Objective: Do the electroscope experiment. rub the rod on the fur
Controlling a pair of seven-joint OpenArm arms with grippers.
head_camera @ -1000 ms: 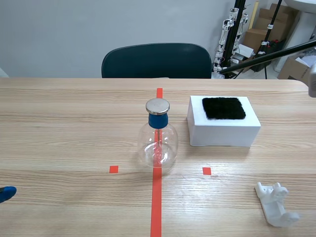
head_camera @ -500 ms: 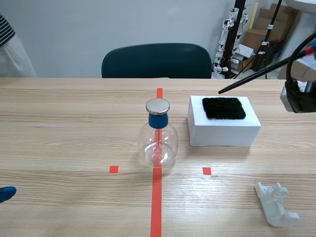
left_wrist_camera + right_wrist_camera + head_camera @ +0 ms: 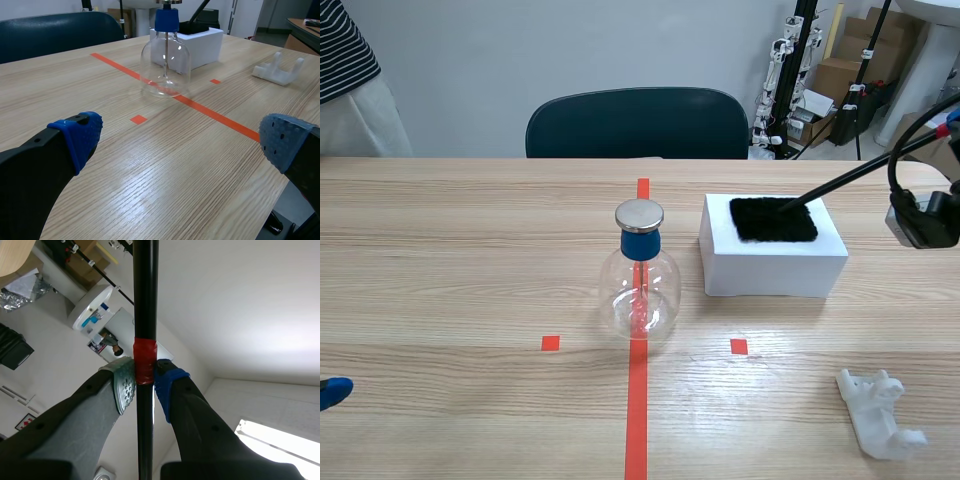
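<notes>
The table runs wide, its far edge meeting a dark chair. A person stands past the far left corner. The electroscope flask, clear with a blue neck and a metal disc on top, stands upright near the table's middle. A white box sits just beside it on the right, the two apart by a narrow strip of wood. A white stand lies near the front right edge, well apart from the box.

A broad stretch of wood separates the flask from the left gripper, which hangs low at the front left corner. Its fingers are spread wide and hold nothing.

The fur is a black patch on top of the box. The rod slants down from the right edge, and its tip lies on the middle part of the fur. The right gripper is raised beyond the box's right side, near the table's right edge. Its pads are pressed against a red band wrapped round the rod.
</notes>
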